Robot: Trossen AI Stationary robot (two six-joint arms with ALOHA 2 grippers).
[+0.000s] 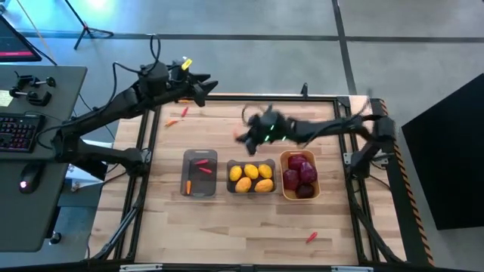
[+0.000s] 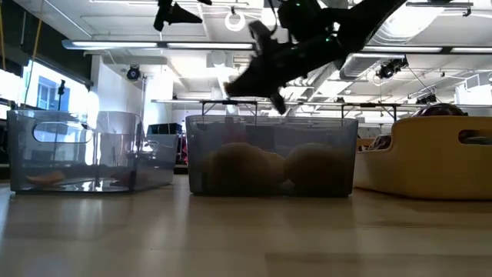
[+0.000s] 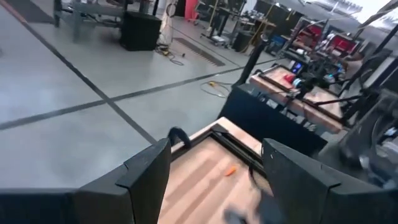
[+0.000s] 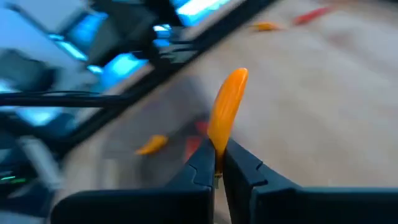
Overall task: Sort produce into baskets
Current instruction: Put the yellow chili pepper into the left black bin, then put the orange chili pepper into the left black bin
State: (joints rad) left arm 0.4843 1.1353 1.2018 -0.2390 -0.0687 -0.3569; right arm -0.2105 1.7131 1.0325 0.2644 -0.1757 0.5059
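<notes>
I've got the wooden table (image 1: 227, 227) in full from above, all three baskets in a row near its middle: the dark grey basket (image 1: 200, 172) toward the left edge with two or three red pepper pieces, the middle grey basket (image 1: 252, 178) with five lemons (image 1: 250, 172), the orange-yellow basket (image 1: 299, 174) toward the right edge with about four dark red apples (image 1: 300, 174). The low view gives me basket walls, dim fruit shapes, the dark right arm above them and a lit ceiling beyond. The right gripper (image 1: 243, 137) hangs above the table, just behind the middle basket; only its wrist camera shows me its jaws pinched tight on an orange pepper (image 4: 226, 107) standing up from the tips. The left gripper (image 1: 204, 81) sits over the table's far edge toward the left corner, fingers (image 3: 146, 174) parted with nothing between them, looking out over a grey shop floor and benches. Loose peppers on the wood: three near the far left corner (image 1: 184, 112), one near the front edge on the right (image 1: 311, 237).
</notes>
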